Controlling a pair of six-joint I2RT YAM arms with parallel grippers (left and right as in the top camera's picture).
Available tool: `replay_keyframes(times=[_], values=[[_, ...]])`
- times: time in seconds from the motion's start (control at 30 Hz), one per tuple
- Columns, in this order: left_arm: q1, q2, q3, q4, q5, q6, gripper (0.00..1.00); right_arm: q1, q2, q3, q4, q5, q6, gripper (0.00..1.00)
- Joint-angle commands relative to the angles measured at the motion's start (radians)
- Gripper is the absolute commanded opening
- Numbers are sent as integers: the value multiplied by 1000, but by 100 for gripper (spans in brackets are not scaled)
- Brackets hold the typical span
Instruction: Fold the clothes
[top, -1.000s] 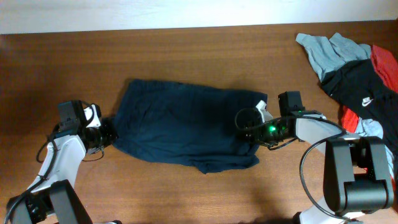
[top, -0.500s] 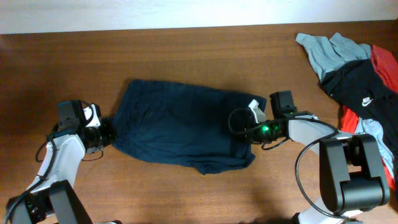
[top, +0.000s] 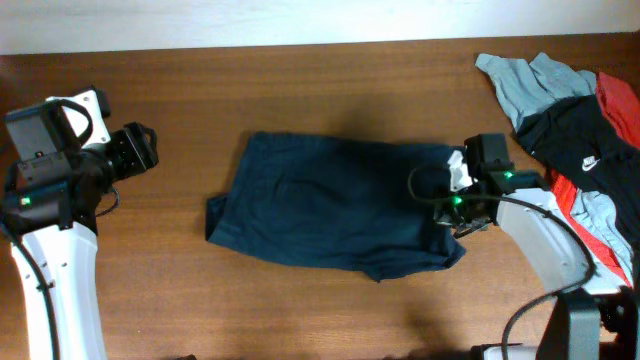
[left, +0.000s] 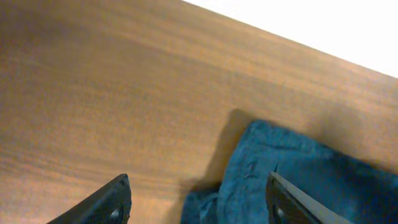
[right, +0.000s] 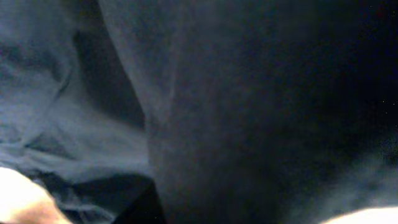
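One pair of navy shorts (top: 340, 215), folded in half lengthwise; the fold across left to do. Right gripper (top: 452, 203) pinched shut on right edge; left gripper (left: 199, 200) splayed wide, empty, clear of cloth.

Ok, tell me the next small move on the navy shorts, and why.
Probably raise the right gripper, which is shut on the right end of the navy shorts, and carry that end left over the rest. The shorts lie folded in half lengthwise, and the left gripper is open and clear of them.
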Motion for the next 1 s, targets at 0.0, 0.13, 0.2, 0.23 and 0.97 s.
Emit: replay_keyframes(times=[0.0, 0.13, 0.2, 0.23, 0.97], values=[[6, -3, 5, -22, 4, 20, 69, 3, -36, 98, -51, 94, 14, 4], [6, -3, 5, -24, 4, 20, 69, 57, -36, 209, -134, 179, 11, 4], [6, -3, 5, -24, 4, 20, 69, 103, -36, 265, -178, 240, 12, 4], [6, -3, 5, -24, 4, 20, 69, 130, -36, 290, -195, 262, 12, 4], [6, -19, 6, -66, 8, 34, 69, 780, 290, 543, -79, 503, 43, 4]])
